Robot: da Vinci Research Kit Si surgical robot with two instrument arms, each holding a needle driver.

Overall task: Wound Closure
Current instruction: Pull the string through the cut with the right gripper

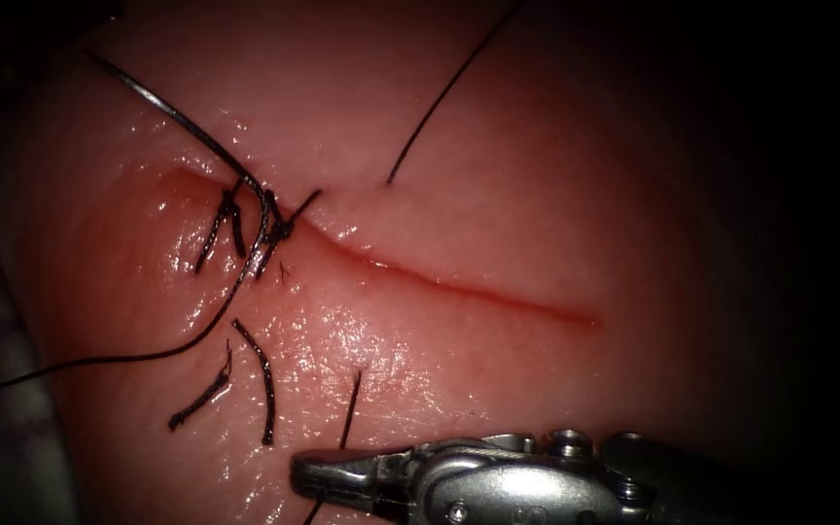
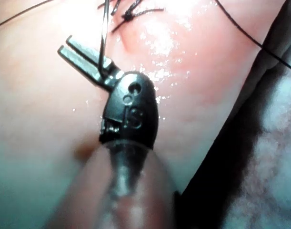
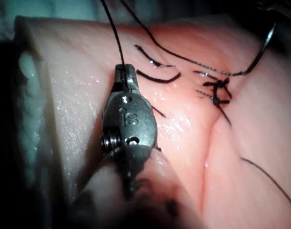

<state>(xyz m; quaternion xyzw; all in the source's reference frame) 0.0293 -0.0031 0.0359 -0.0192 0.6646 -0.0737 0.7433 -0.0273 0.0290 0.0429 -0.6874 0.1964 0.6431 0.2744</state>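
Note:
The cut [image 1: 459, 284] runs across the tissue [image 1: 537, 175], with dark knots [image 1: 279, 230] at its left end. The curved needle [image 1: 201, 131] lies over those knots, held by my left tool; I cannot tell whether its point is in the tissue. Thread [image 1: 128, 357] trails from it off to the left. My right tool [image 1: 318, 476] lies below the cut, shut on a thread [image 1: 350, 408] that rises out of the tissue, and its jaws [image 3: 122, 76] grip the same strand. The left tool [image 2: 81, 56] holds the needle near the base of its jaws.
Short cut ends of thread [image 1: 266, 389] [image 1: 201, 397] lie on the tissue below the knots. Another strand [image 1: 449, 87] leaves the tissue above the cut and runs up and away. Pale cloth [image 2: 278, 157] lies past the tissue's edge.

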